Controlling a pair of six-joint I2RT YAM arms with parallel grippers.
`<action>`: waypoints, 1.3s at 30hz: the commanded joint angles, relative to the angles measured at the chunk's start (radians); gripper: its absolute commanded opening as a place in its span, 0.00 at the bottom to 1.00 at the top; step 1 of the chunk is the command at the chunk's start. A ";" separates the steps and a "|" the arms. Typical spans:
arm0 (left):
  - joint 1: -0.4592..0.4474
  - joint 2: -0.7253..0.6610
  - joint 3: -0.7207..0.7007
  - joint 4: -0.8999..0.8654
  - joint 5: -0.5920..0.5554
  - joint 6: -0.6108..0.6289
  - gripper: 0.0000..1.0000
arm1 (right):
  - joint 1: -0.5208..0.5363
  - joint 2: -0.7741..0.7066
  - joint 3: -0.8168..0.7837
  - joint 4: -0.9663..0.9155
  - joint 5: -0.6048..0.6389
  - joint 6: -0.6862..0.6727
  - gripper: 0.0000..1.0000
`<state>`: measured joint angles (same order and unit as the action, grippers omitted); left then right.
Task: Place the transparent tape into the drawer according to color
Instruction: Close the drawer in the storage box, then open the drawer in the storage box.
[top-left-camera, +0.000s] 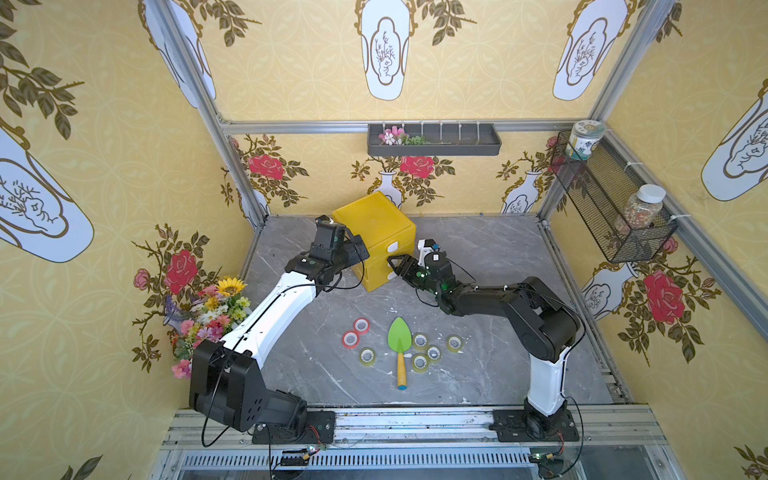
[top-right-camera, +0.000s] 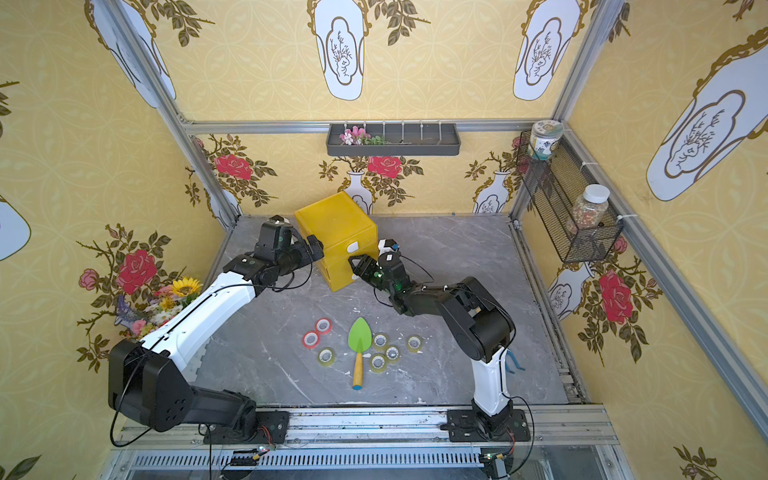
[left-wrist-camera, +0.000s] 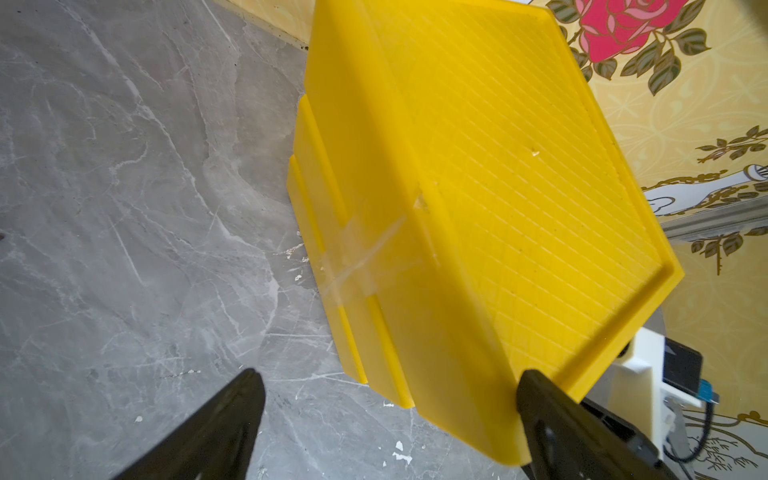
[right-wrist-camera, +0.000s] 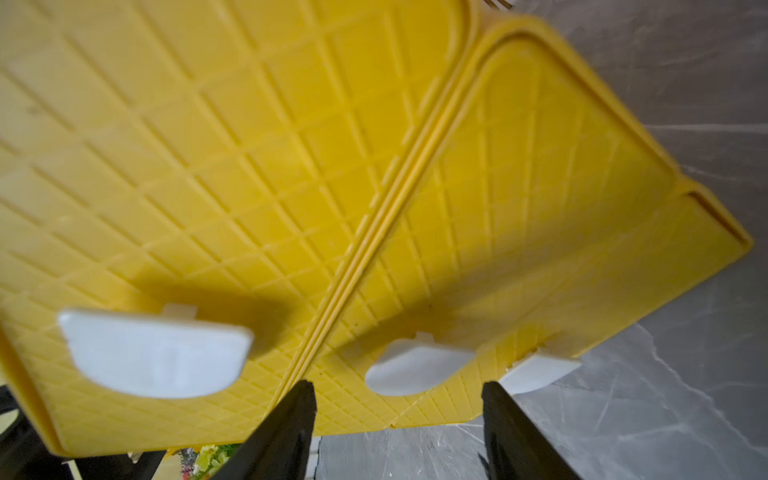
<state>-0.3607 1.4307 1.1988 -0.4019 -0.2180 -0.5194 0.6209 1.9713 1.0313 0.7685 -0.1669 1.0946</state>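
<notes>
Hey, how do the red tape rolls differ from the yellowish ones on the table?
Colour: the red tape rolls are red-tinted, the yellowish tape rolls pale yellow. Number: two red, more yellowish. Place: both red rolls lie on one side of the green trowel; yellowish rolls lie on both sides. All lie flat on the table.

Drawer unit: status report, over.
Left gripper open astride corner of yellow drawer unit. Right gripper open at white handle, drawers look shut. Seven tape rolls on table. Green trowel among them.

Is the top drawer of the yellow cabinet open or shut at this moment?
Shut. In the right wrist view the top drawer lies flush with the drawer below it, its white handle untouched.
</notes>
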 joint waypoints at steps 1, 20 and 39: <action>0.003 0.006 -0.007 -0.017 0.006 0.019 1.00 | 0.005 0.033 -0.018 0.185 0.022 0.084 0.66; 0.012 0.011 -0.016 -0.011 0.025 0.020 1.00 | 0.010 0.155 -0.032 0.454 0.094 0.166 0.62; 0.011 0.017 -0.018 -0.010 0.030 0.022 1.00 | 0.015 0.157 -0.050 0.477 0.089 0.172 0.42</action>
<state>-0.3508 1.4380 1.1889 -0.3702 -0.1909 -0.5156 0.6323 2.1437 0.9936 1.1866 -0.0776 1.2789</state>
